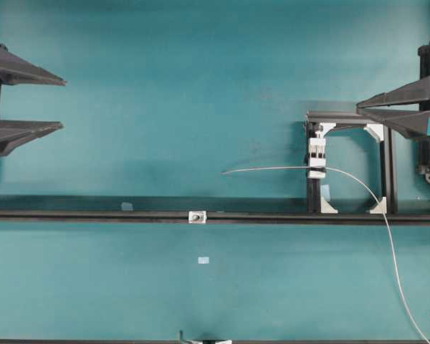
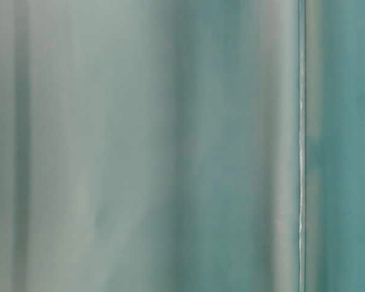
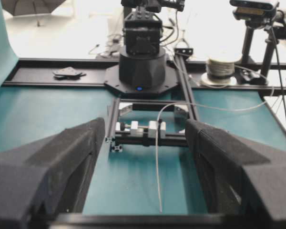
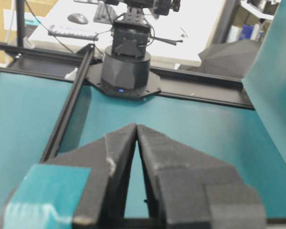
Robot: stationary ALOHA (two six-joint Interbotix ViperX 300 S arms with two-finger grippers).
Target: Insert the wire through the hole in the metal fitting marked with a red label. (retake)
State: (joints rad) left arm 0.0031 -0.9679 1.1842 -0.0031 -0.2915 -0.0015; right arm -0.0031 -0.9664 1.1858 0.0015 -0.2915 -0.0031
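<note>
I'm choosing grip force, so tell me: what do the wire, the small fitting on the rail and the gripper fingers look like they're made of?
The wire looks like thin bare metal: silver-grey, glossy, holding a smooth springy curve. The metal fitting seems to be bright silvery-white metal, a small square with a dark centre hole, though too small to judge its finish. The left gripper fingers appear to be matte black plastic, faintly grainy, possibly 3D-printed.

Metal fitting [image 1: 197, 216] on rail [image 1: 93, 215], wire [image 1: 272, 169] right.

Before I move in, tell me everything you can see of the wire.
The wire is thin, silver-grey and looks metallic. Its free end hangs over the teal mat left of the white clamp block, which it passes through. Past the block it curves down across the black rail and out the overhead view's bottom right. Neither tool touches it.
</note>
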